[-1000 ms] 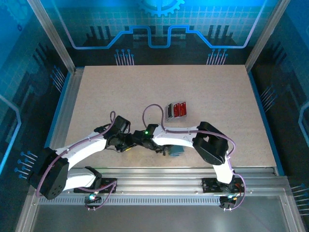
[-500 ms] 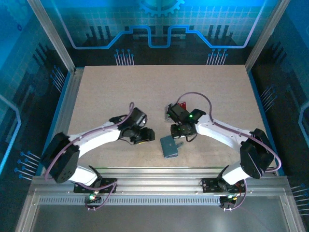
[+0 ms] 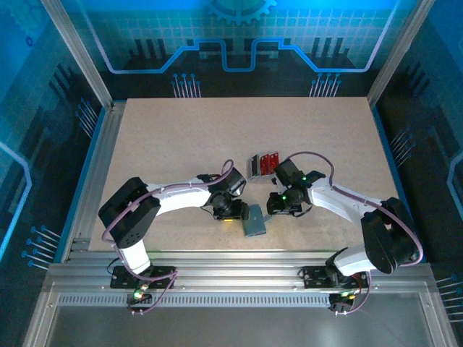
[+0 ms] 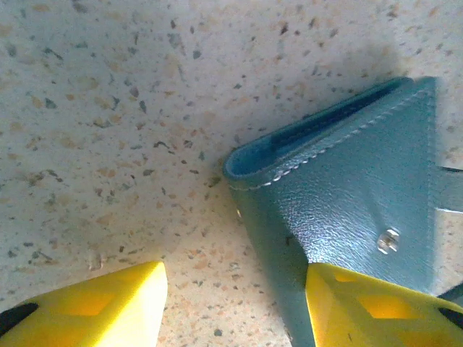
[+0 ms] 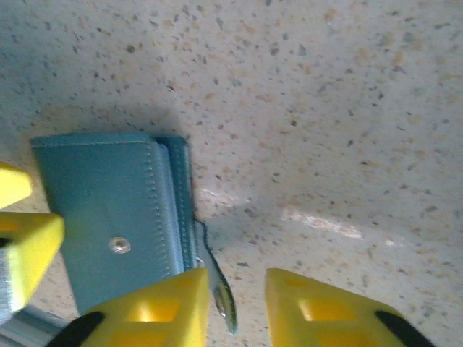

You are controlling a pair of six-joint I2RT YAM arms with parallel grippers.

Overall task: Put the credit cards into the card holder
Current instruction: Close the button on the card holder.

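Observation:
The card holder [image 3: 255, 219], a flat blue-grey pouch with a snap stud, lies near the table's front middle. My left gripper [image 3: 233, 211] is at its left side. In the left wrist view it [image 4: 235, 303] stands open, one finger over the holder's [image 4: 347, 181] edge and the other over bare table. My right gripper [image 3: 277, 206] is at the holder's right side. In the right wrist view it [image 5: 236, 311] is narrowly open around the holder's thin tab clasp [image 5: 217, 278], with a gap left on one side. The credit cards [image 3: 265, 163], red ones beside a silver-grey one, lie behind the holder.
The speckled tabletop [image 3: 181, 137] ends at a metal rail [image 3: 239, 259] just in front of the holder. Both forearms reach in low from left and right. Blue walls and frame posts ring the table.
My left gripper has swung right to the holder's left edge. My right gripper has come over from the cards to the holder's tab, and its jaws have narrowed.

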